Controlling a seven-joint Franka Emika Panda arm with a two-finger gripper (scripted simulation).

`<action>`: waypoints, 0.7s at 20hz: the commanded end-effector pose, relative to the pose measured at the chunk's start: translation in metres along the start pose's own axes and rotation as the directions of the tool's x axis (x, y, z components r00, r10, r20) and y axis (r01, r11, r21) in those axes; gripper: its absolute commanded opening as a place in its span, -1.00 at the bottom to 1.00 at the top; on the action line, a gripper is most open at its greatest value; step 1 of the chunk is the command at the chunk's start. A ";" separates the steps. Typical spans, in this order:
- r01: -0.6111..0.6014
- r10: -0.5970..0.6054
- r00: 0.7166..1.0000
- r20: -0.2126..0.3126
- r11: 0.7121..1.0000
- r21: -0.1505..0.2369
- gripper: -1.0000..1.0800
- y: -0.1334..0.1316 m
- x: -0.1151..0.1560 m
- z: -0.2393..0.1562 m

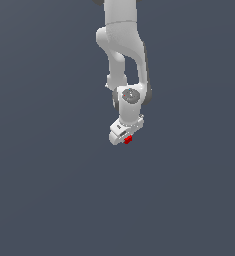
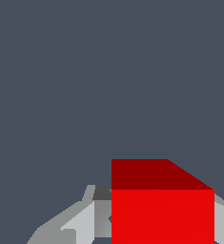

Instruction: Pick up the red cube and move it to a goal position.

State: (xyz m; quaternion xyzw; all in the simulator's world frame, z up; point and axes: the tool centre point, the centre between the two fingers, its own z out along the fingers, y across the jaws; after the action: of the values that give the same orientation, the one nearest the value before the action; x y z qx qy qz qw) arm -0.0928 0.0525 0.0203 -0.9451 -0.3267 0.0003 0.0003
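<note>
The red cube (image 1: pixel 128 140) shows as a tiny bright red block at the lower tip of the white gripper (image 1: pixel 125 139), below the arm's wrist in the middle of the exterior view. In the wrist view the red cube (image 2: pixel 162 209) fills much of the space between the grey fingers (image 2: pixel 80 224), one on each side of it. The gripper is shut on the cube. Whether the cube rests on the floor or hangs above it cannot be told.
A plain dark blue-grey surface (image 1: pixel 49 190) fills both views. The white arm (image 1: pixel 121 45) comes down from the top of the exterior view. No goal marker shows.
</note>
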 end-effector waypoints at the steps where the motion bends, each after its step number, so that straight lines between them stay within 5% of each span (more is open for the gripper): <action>1: -0.001 0.001 1.000 0.000 1.000 0.000 -1.00 0.005 -0.001 -0.001; 14: -0.001 0.001 1.000 -0.001 1.000 0.000 -1.00 0.086 -0.010 -0.022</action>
State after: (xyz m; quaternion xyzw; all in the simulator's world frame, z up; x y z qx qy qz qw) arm -0.0533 -0.0135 0.0394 -0.9455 -0.3257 0.0000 0.0002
